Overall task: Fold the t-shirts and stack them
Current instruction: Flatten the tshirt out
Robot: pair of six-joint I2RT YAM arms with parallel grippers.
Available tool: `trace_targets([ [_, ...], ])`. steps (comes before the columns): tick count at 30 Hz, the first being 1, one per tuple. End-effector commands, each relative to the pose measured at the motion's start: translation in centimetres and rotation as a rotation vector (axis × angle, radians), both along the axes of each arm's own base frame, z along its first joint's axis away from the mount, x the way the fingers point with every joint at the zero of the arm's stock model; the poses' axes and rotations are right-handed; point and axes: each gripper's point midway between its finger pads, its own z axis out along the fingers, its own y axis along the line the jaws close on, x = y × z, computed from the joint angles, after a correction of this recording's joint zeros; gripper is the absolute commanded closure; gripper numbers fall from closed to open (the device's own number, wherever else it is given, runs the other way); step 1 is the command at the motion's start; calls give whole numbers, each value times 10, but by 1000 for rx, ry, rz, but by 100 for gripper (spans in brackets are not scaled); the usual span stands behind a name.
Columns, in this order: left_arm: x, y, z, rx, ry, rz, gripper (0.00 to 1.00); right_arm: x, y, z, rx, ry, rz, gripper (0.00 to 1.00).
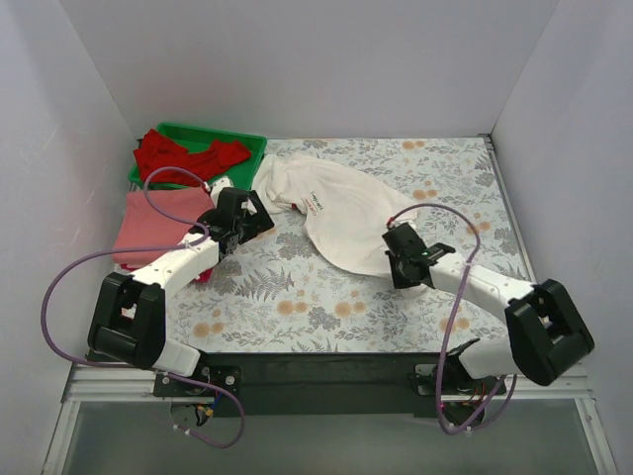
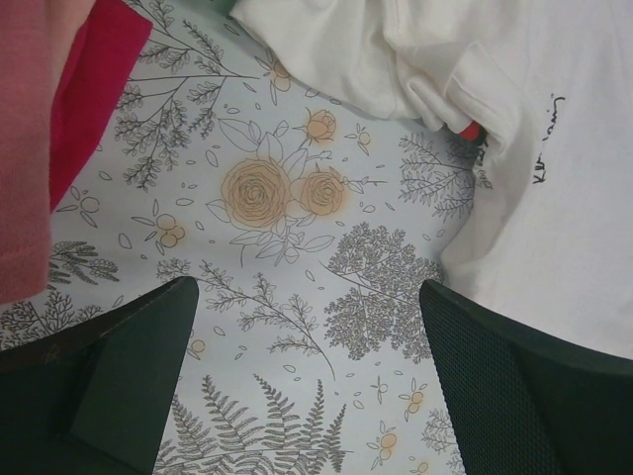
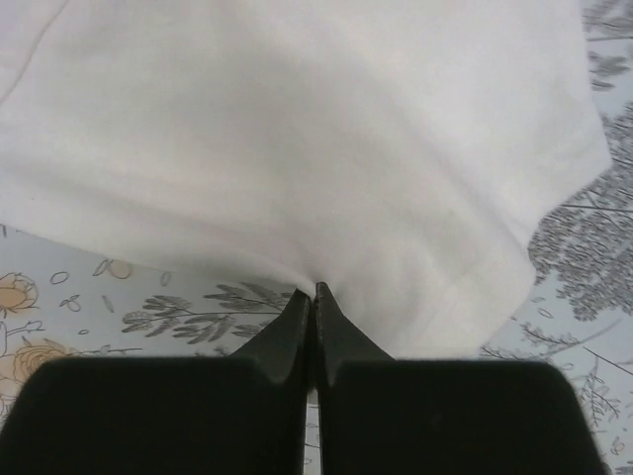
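Observation:
The cream-white t-shirt (image 1: 341, 213) lies crumpled across the middle of the floral table, its small print partly showing. My right gripper (image 1: 398, 259) is shut on its near hem; in the right wrist view (image 3: 315, 291) the cloth (image 3: 297, 148) puckers into the closed jaws. My left gripper (image 1: 247, 220) is open and empty, hovering just left of the shirt's sleeve end; its fingers (image 2: 514, 386) frame bare cloth-covered table, with the white shirt (image 2: 554, 198) to the right. A folded salmon-pink t-shirt (image 1: 153, 226) lies at the left over a crimson one (image 2: 94, 89). Red t-shirts (image 1: 188, 156) lie in the tray.
A green plastic tray (image 1: 247, 144) stands at the back left corner. White walls enclose the table on three sides. The floral tablecloth (image 1: 297, 297) covers the surface. Purple cables loop beside both arms.

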Motion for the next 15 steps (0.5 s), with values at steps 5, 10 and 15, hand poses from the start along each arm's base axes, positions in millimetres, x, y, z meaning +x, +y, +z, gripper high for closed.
trace_targets([
  [5,9,-25,-1,-100,9,-69,6,13,-86,39,109,-147,-349,99],
  [10,17,-37,-12,-128,40,-97,6,18,-129,53,130,-202,-501,99],
  [15,28,-46,-25,-147,66,-101,8,24,-126,50,152,-167,-479,99],
])
